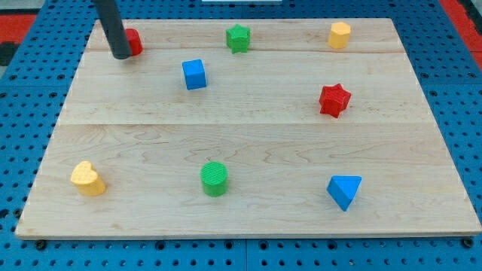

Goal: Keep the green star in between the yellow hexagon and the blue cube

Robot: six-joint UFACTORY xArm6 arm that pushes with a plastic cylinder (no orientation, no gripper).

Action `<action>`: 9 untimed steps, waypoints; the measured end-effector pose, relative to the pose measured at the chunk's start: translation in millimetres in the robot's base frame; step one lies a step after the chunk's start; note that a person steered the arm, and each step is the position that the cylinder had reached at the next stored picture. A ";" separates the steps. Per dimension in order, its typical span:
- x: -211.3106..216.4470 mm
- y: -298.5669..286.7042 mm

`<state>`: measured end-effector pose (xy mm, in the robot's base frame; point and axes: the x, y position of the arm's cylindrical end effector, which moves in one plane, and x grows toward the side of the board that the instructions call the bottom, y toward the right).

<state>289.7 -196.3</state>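
Observation:
The green star sits near the view's top, a little left of centre. The yellow hexagon is to its right at the top right. The blue cube lies below and left of the star. My tip is at the top left, touching or just in front of a red block, which it partly hides. The tip is well left of the blue cube and the star.
A red star lies at the right middle. A yellow heart is at the bottom left, a green cylinder at the bottom centre, a blue triangle at the bottom right. The wooden board rests on a blue pegboard.

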 end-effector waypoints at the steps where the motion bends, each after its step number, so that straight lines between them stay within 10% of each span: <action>1: 0.0 12.3; 9: -65.7 122.8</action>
<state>224.0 -73.5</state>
